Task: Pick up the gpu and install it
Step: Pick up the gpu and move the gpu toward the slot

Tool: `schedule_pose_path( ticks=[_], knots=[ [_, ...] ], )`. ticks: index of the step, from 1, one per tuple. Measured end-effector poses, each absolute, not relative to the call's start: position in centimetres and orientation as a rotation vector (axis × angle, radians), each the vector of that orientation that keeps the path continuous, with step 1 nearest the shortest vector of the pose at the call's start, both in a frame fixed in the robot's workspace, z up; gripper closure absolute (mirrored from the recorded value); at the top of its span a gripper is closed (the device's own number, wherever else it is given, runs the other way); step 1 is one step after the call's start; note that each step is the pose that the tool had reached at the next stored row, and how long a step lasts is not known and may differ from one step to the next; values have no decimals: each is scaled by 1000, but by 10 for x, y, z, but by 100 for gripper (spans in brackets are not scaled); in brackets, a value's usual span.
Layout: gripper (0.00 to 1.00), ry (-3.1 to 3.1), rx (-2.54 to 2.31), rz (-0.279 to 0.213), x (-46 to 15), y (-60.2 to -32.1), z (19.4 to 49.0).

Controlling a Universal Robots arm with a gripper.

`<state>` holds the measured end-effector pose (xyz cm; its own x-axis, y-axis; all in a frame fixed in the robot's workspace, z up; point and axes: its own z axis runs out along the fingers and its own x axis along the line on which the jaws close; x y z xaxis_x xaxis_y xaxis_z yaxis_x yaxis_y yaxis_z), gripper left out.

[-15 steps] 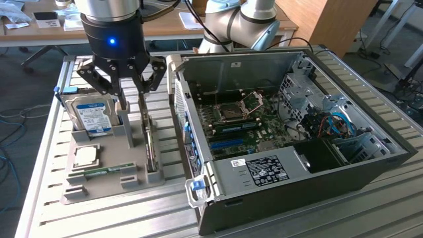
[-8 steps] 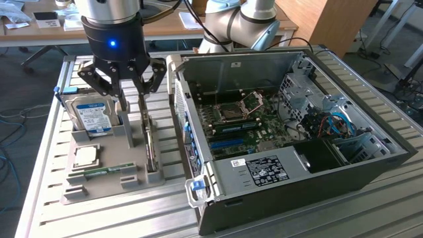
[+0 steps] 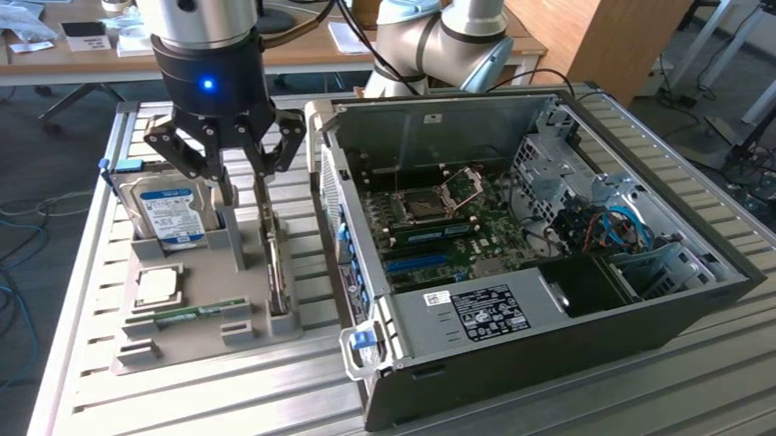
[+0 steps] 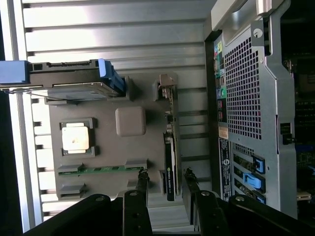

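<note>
Gripper (image 4: 166, 178) jaws stand apart, straddling the upright green-and-black gpu card (image 4: 170, 167) in its grey tray (image 4: 108, 147); pick-up step, card not yet clamped.

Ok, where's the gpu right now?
On the exterior view's left, the gpu stands on edge in the grey tray, between the hard drive and the computer case, below the gripper.

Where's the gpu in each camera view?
Exterior view: gpu on edge in the tray, under the gripper, on the side nearest the case.
Wrist view: gpu on edge between the fingers, beside the case's rear panel.
Shared landmark: the hard drive, across the tray from it.
</note>
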<state>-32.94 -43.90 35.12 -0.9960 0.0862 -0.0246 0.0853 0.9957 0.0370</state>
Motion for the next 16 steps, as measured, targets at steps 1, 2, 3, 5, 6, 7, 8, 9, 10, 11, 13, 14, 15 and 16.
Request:
schedule_pose_path(
  ticks=[1, 2, 3, 5, 6, 7, 8, 9, 10, 11, 13, 14, 15, 16],
  knots=[
    [58, 3112, 134, 56, -329, -439, 351],
    [58, 3112, 134, 56, -329, -439, 351],
    [58, 3112, 134, 56, -329, -439, 351],
    [58, 3112, 134, 56, -329, -439, 351],
    [58, 3112, 134, 56, -329, -439, 351],
    [58, 3112, 134, 56, -329, -439, 351],
    [58, 3112, 134, 56, -329, -439, 351],
    [58, 3112, 134, 56, -329, -439, 351],
    [58, 3112, 134, 56, -329, -439, 351],
    [58, 3112, 134, 56, -329, -439, 350],
    [58, 3112, 134, 56, -329, -439, 349],
    [58, 3112, 134, 56, -329, -439, 348],
    [58, 3112, 134, 56, -329, -439, 347],
    [58, 3112, 134, 56, -329, -439, 346]
  ],
)
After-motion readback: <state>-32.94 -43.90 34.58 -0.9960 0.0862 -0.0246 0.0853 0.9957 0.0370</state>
